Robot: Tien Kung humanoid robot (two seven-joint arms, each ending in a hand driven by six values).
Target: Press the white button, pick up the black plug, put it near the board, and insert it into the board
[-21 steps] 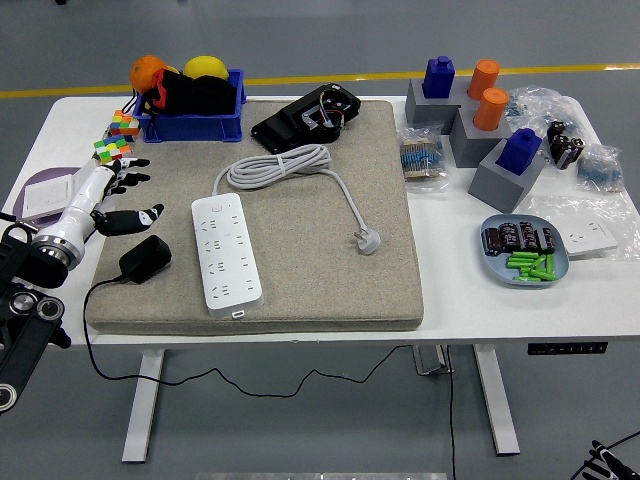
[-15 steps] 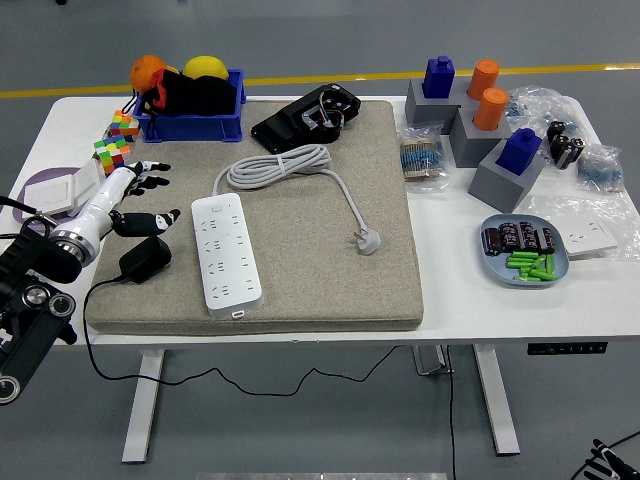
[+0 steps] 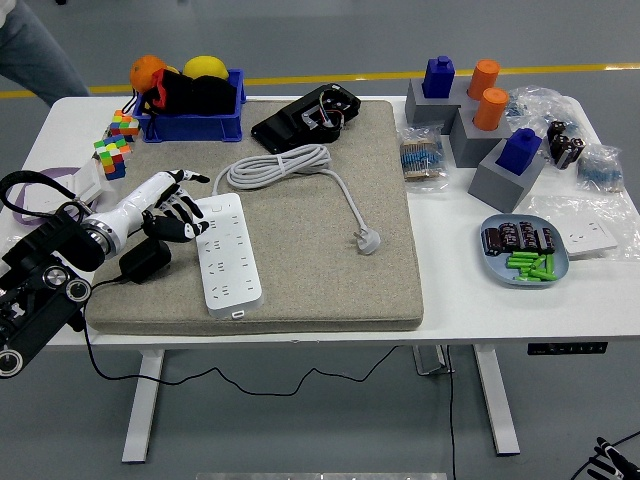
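we've got our left hand (image 3: 172, 205) loose and empty over the far-left edge of the strip (image 3: 228, 250), probably lining up for its button, plug (image 3: 146, 258) just beside.

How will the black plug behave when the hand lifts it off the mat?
The black plug looks like a blocky adapter, so probably rigid and easy to pinch. Its thin cable droops over the mat's edge under the table, so it will likely drag and twist the plug. The left hand is partly open just beside it.
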